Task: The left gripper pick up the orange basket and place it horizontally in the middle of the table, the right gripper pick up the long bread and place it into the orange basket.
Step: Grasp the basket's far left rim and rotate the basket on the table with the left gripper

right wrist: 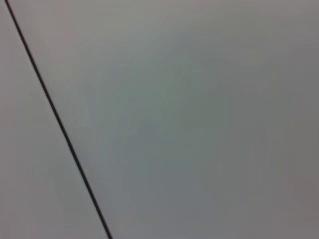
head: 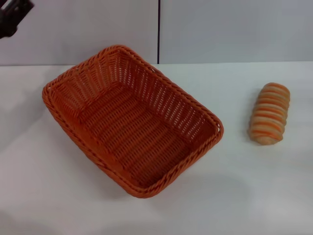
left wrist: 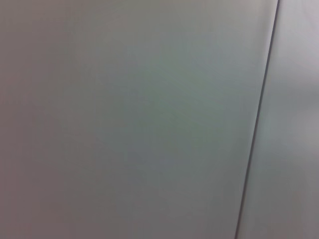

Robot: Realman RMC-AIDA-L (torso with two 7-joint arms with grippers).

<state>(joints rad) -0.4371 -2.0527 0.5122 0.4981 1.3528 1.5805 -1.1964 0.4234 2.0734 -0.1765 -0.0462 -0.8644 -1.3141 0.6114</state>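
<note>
I count one orange basket [head: 132,120] and one long bread [head: 269,113] on the one counter [head: 254,196]. One of my hands [head: 12,17] is in view (my left, partly seen).

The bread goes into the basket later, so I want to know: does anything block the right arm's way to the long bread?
Probably not. The long bread lies alone on the white table, apart from the orange basket, with nothing over or beside it. The right arm itself is out of view, so its reach stays unconfirmed.
</note>
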